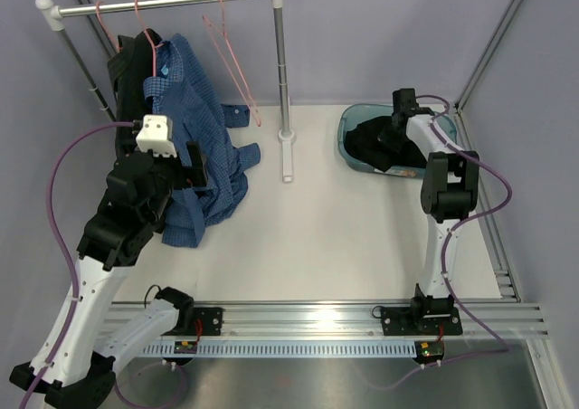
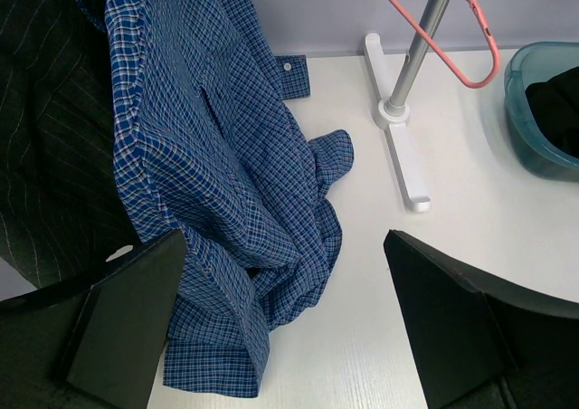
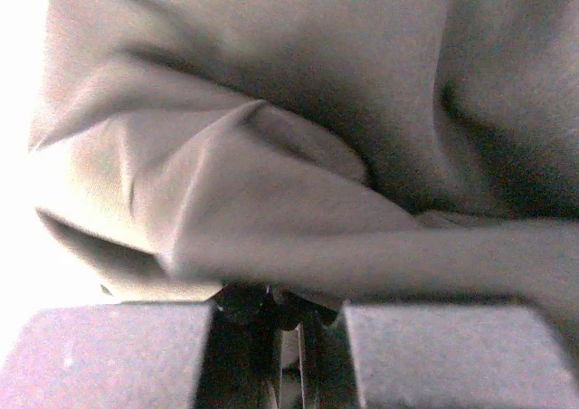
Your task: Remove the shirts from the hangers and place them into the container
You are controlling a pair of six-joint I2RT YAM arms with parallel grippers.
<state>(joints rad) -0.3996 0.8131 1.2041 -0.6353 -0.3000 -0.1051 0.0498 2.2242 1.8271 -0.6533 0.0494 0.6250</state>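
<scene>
From above, the white-and-silver rail (image 1: 172,2) crosses the upper left of the frame. A dark shirt (image 1: 131,61) hangs from it at the far left. Just right of that, the blue checked shirt (image 1: 194,124) hangs with its lower part spilling onto the white table (image 1: 344,237). An empty pink hanger (image 1: 240,74) dangles further right. The left gripper (image 1: 176,163) sits against the blue shirt. At the right, the teal container (image 1: 346,133) holds a black shirt (image 1: 366,142), and the right gripper (image 1: 391,137) reaches down into it

The left wrist view shows the left claw's two fingers (image 2: 127,328) spread wide at the bottom corners, gripping nothing. The blue checked shirt fills the upper left and its hem lies on the table between them. The container sits at the right edge

In the right wrist view, folds of the black shirt fill the frame. The claw's fingers (image 3: 434,355) at the bottom edge stand nearly together, with a thin slit between them. I cannot tell whether they pinch the cloth
</scene>
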